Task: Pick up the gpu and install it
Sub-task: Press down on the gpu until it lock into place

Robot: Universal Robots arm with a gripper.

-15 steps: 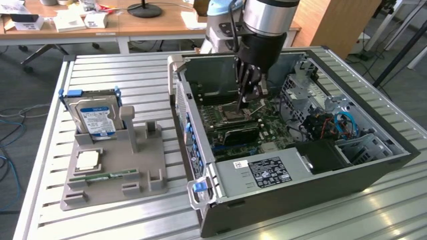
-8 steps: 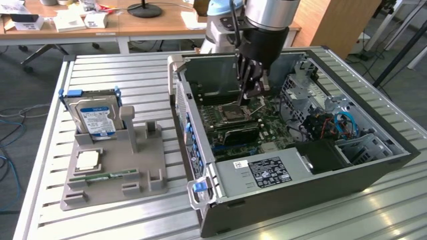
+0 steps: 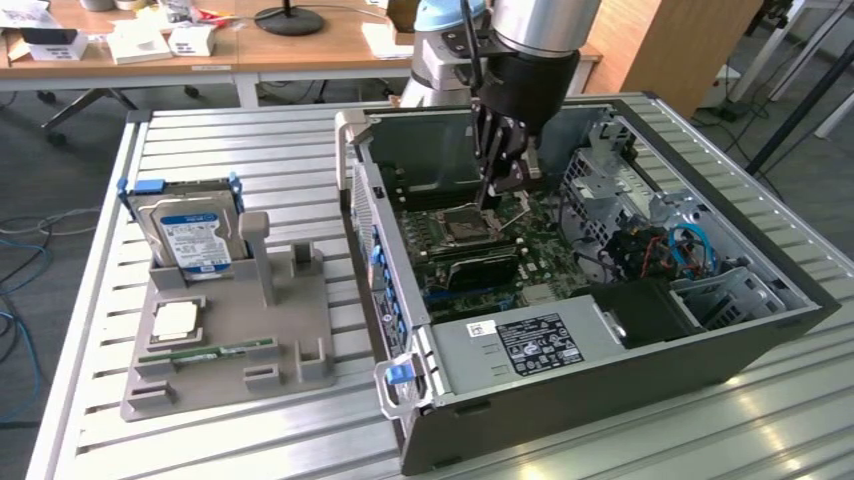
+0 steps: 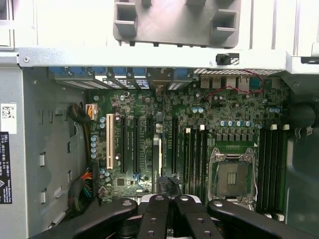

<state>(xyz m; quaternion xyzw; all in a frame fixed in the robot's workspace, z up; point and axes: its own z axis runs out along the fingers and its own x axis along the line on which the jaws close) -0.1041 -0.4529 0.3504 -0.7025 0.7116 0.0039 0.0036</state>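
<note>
Arm: silver-grey cylindrical wrist segment beside a pale blue joint cover, with a black cable running down its side. Black multi-link hand (image 3: 505, 150) with jointed fingers (image 4: 154, 219); round silver pivot screws show at each finger link.

So I'm looking at a slatted metal tabletop (image 3: 240, 150), ribbed aluminium all over. Sitting directly on it: an open PC case (image 3: 587, 300) lying on its side toward the exterior view's right, and just beside it on the left, a grey parts holder (image 3: 234, 345) with slots.
</note>
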